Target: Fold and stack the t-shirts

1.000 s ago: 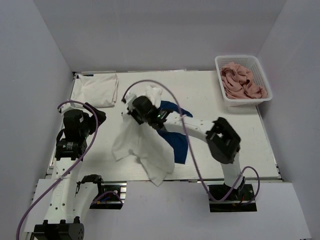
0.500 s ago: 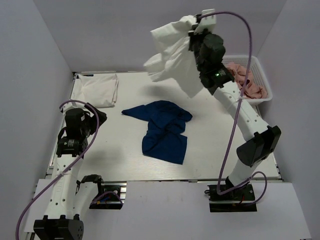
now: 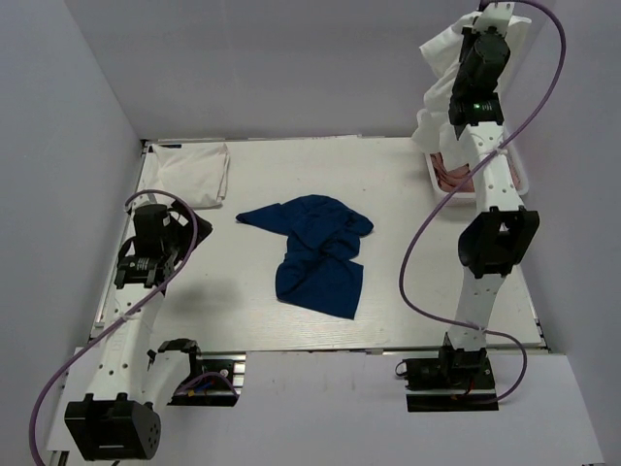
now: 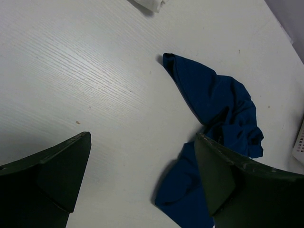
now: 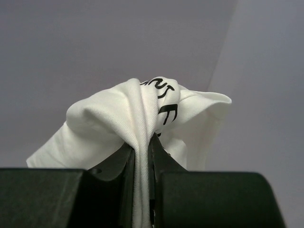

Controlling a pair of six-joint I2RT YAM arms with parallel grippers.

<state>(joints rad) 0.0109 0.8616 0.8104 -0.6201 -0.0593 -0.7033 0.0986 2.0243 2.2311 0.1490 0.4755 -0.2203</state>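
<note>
A crumpled navy t-shirt (image 3: 315, 252) lies at the table's middle; the left wrist view shows it (image 4: 218, 104) just beyond my open left gripper (image 4: 142, 137), which hovers over bare table at the left (image 3: 182, 228). My right gripper (image 3: 477, 34) is raised high at the back right, shut on a bunched white t-shirt with dark lettering (image 5: 137, 114). That shirt (image 3: 441, 92) hangs over the basket. A folded white t-shirt (image 3: 189, 173) lies at the back left corner. A pink t-shirt (image 3: 448, 173) shows partly in the basket.
The white mesh basket (image 3: 521, 173) stands at the back right, mostly hidden by the right arm and the hanging shirt. Grey walls close in the table on three sides.
The right arm has swung the white lettered shirt from over the table's middle up and to the right, high above the basket, uncovering the navy shirt. The left arm shifted slightly.
</note>
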